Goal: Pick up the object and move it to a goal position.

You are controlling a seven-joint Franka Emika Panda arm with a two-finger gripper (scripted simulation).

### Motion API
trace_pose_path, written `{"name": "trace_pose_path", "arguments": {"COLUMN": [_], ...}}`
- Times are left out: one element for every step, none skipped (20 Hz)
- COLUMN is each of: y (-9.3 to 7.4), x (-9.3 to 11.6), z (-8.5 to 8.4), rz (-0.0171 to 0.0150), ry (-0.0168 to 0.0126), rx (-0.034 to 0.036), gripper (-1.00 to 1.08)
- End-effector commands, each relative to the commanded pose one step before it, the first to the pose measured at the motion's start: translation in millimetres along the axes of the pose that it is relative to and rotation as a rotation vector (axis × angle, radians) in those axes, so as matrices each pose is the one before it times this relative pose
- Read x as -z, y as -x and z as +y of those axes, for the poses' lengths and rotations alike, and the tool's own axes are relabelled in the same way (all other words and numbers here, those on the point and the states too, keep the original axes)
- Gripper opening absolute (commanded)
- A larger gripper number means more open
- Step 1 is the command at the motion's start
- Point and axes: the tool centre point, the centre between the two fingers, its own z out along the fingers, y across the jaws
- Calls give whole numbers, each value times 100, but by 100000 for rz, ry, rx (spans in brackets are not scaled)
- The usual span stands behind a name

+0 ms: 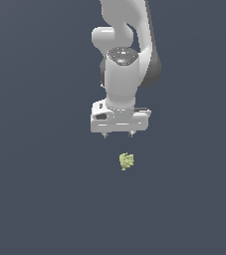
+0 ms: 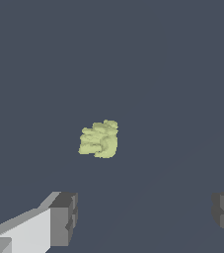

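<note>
Basically nothing done yet: gripper (image 1: 118,135) spread wide, empty, above object (image 1: 126,161); descent, grasp, lift & move to goal all left.

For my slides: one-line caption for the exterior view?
Panda's open gripper hovers above a small yellow-green lumpy object, not touching it.

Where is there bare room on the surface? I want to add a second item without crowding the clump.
Almost everywhere. The only thing lying there is the yellow-green clump, just below the open gripper in the exterior view. The dark surface is bare on the exterior view's left and right of the clump. The one crowded spot is directly under the gripper.
</note>
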Motion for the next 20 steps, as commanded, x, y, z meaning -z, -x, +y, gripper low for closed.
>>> {"name": "trace_pose_path", "arguments": {"y": [0,38,104,175,246,300,259,199,130,54,-23,-57,-64,-74,-89,-111,-139,-170,-198,-222], "x": [0,-45,-159,-244,-336,-395,-319,-217,-120,-19,20,32,-24,-82,-123,-164,-197,-227,-260,-295], "z": [1,-1,11,15,24,35,36,34,29,18,3,-24,-31,-50,-67,-81,-104,-130,-147,-169], "rz": [0,-128,-419,-663,-920,-1102,-917,-660,-398,-113,62,146,65,-16,-56,-85,-88,-80,-81,-87], "ry": [0,32,101,164,235,293,255,192,122,40,-16,-50,-40,-24,-24,-29,-39,-53,-67,-77], "rx": [0,-41,-140,-220,-301,-349,-276,-181,-90,-5,25,12,-61,-116,-172,-232,-277,-317,-370,-415], "gripper": [100,100,100,100,100,100,100,100,100,100,100,100,100,100,100,100,100,100,100,100]}}
